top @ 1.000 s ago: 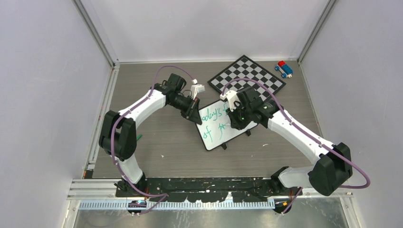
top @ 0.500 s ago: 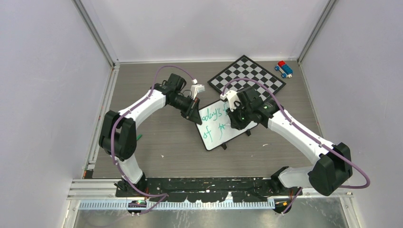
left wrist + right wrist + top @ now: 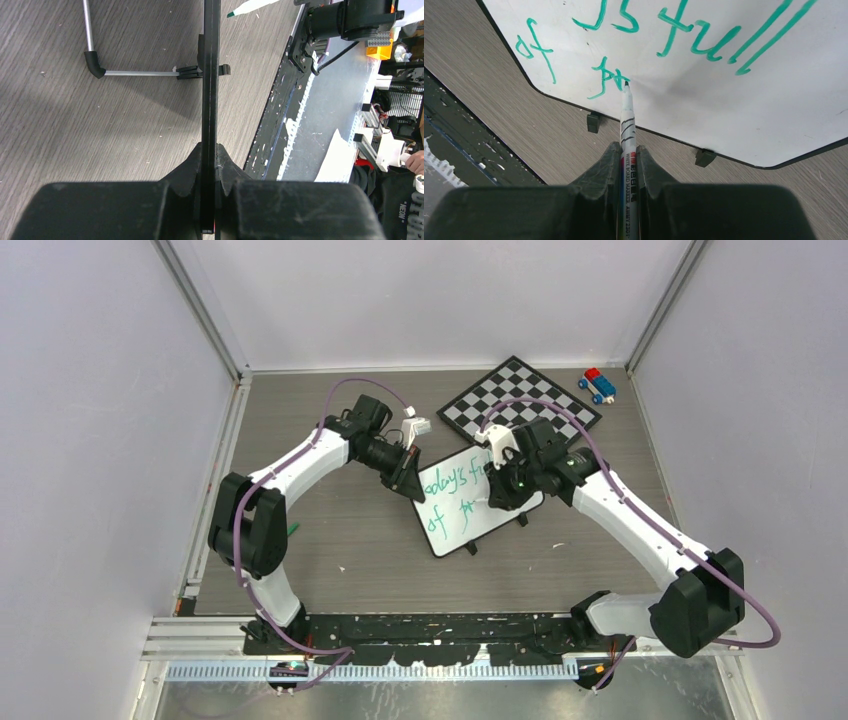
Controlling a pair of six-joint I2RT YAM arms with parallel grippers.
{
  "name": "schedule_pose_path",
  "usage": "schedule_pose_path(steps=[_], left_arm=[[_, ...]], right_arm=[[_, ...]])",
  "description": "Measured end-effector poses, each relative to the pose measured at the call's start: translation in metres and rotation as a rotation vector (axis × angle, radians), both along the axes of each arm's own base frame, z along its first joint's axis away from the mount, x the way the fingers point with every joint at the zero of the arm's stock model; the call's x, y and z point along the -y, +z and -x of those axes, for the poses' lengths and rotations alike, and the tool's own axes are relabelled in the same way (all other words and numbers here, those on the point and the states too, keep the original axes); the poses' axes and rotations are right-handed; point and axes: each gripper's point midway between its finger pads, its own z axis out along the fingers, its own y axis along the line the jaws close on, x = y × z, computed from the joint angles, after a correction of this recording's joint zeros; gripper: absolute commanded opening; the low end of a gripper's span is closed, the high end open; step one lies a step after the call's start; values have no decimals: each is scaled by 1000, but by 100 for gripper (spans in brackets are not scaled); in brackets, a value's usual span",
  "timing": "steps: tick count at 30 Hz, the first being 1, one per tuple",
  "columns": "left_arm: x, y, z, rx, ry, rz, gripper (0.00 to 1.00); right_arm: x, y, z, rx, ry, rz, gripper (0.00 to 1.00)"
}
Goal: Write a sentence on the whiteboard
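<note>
Here's the cell: pale walls (image 3: 100,440) close in on three sides, with aluminium rails running up the corners. Below them the grey wood-grain desk (image 3: 330,530) fills the floor of the view. Along its near edge lies a black mounting plate (image 3: 430,630) carrying both arm bases. Both white arms reach in toward the middle. At the far side, tilted like a diamond, sits the black-and-white chessboard (image 3: 520,390). Just on its near side, about mid-desk, lies the whiteboard (image 3: 455,525), skewed, standing on small black feet (image 3: 594,121). The left gripper (image 3: 210,155) is clamped tight on the board's left edge, and the wrist view shows the thin dark rim pinched between its fingers. The right gripper (image 3: 626,150) hangs over the board's right half, closed around a green whiteboard marker (image 3: 626,120). The marker's tip touches the white surface on the lower line. Up in the far right corner of the desk rests a little red-and-blue block toy (image 3: 598,385), well apart from the action. And the sentence (image 3: 694,40) in green: "today's full" across the top line, then "of" and a few unfinished strokes below, right at the marker's tip.
</note>
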Motion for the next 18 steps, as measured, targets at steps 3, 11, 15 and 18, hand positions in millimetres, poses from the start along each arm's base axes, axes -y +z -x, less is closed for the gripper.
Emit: schedule_pose_path(steps=[3, 11, 15, 18], left_arm=[[0, 0, 0, 0, 0, 0, 0], [0, 0, 0, 0, 0, 0, 0], [0, 0, 0, 0, 0, 0, 0], [0, 0, 0, 0, 0, 0, 0]], right_arm=[[1, 0, -1, -5, -6, -7, 0], [2, -1, -1, -3, -10, -1, 0], [3, -2, -2, 0, -13, 3, 0], [3, -2, -3, 4, -15, 4, 0]])
